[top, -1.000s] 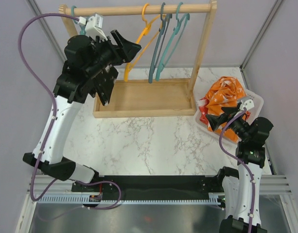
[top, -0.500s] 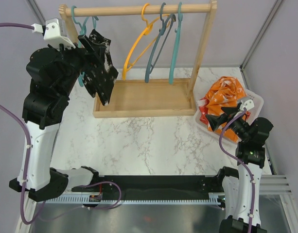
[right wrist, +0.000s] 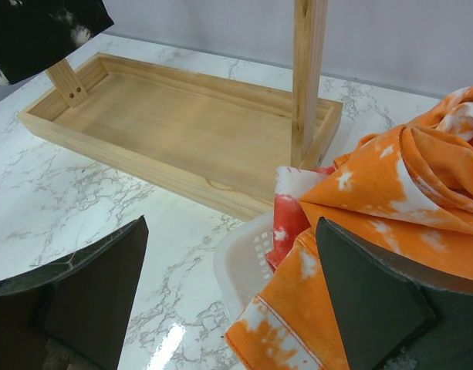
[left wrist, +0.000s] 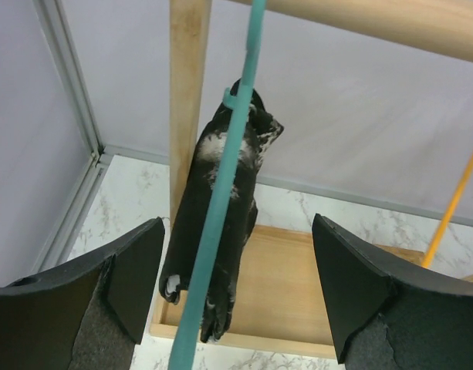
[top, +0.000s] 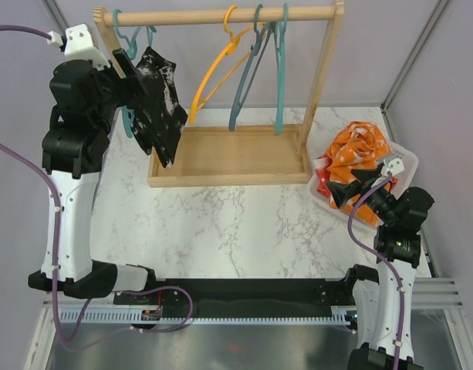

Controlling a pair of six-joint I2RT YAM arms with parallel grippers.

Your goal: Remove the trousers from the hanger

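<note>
Visibly, the black cloth trousers [left wrist: 240,223] hung from a teal plastic hanger [left wrist: 199,301] on the wooden rack [top: 221,15], ahead of the left gripper [left wrist: 238,254], whose jaws stood spread and empty. The right gripper [right wrist: 230,254] gaped empty beside orange patterned trousers [right wrist: 406,177].

I see black trousers [top: 160,100] flecked with white on a teal hanger [left wrist: 217,216]. The rack [top: 221,15] is plain pale wood, and it carries an orange hanger [left wrist: 452,206]. The white basket [right wrist: 240,266] holds orange trousers [top: 359,146] blotched white and red trousers [right wrist: 288,223] with white flecks. The table [top: 236,223] is white marble, veined grey.
</note>
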